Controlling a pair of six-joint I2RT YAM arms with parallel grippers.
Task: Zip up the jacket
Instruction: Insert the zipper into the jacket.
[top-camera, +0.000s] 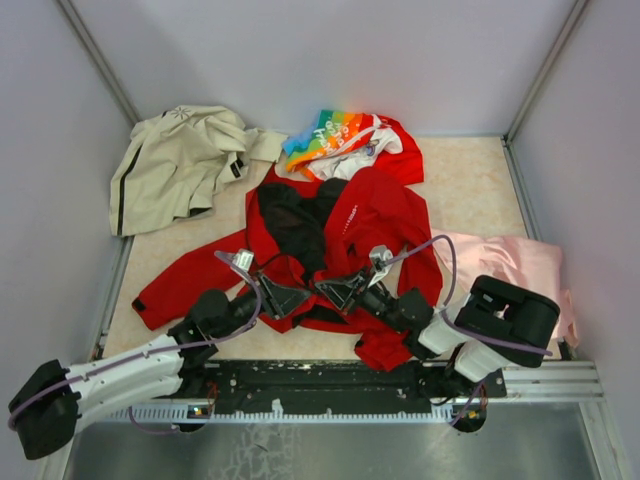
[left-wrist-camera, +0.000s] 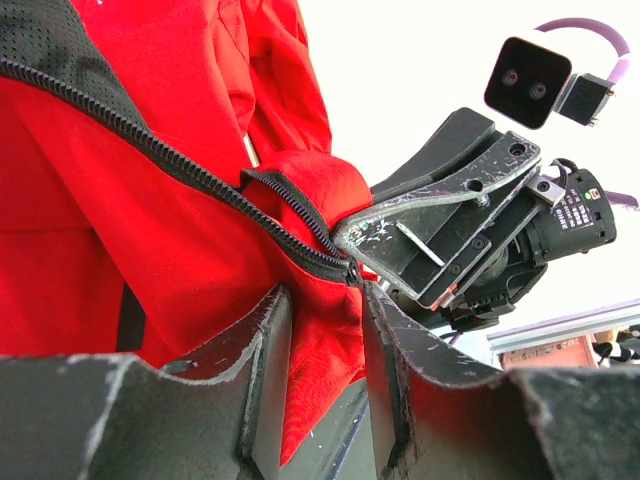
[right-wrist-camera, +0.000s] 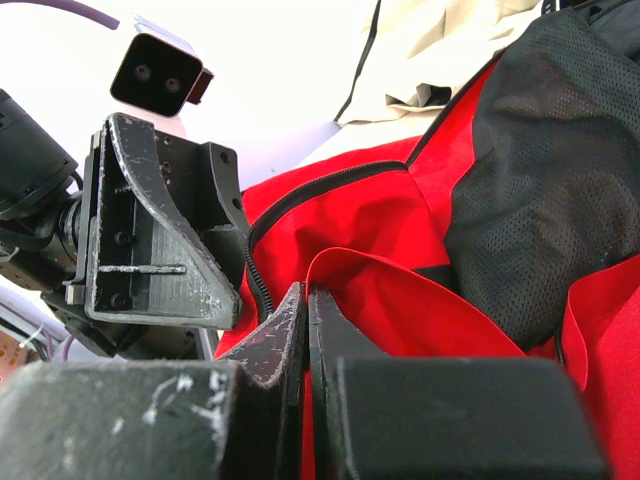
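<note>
Both claws are found low in the middle of the top view, tip to tip at the near edge of the jacket (top-camera: 370, 215). The left claw (top-camera: 290, 300) is seen let go. Its two fingers (left-wrist-camera: 262, 370) are spread apart, and a fold of red cloth hangs in the gap between them without being squeezed. The right claw (top-camera: 330, 290) is clenched, with its fingers (right-wrist-camera: 285, 325) pressed flat together. The red edge of the jacket is pinched at its tip, right by the bottom end of the zipper (left-wrist-camera: 180, 165).

The zipper is seen as a dark toothed line. It runs from the upper left of the left wrist view down to the middle, where it ends at the right claw's tip.

The jacket is spread out open in the middle of the table (top-camera: 470, 180). Its black lining (top-camera: 295, 220) is shown in the middle, and one sleeve is stretched to the lower left. A beige jacket (top-camera: 175, 160) is laid at the upper left, well apart from the claws. A rainbow and white cloth (top-camera: 335, 135) is laid at the top middle, touching the jacket. A pink cloth (top-camera: 510, 260) is laid at the right.
</note>
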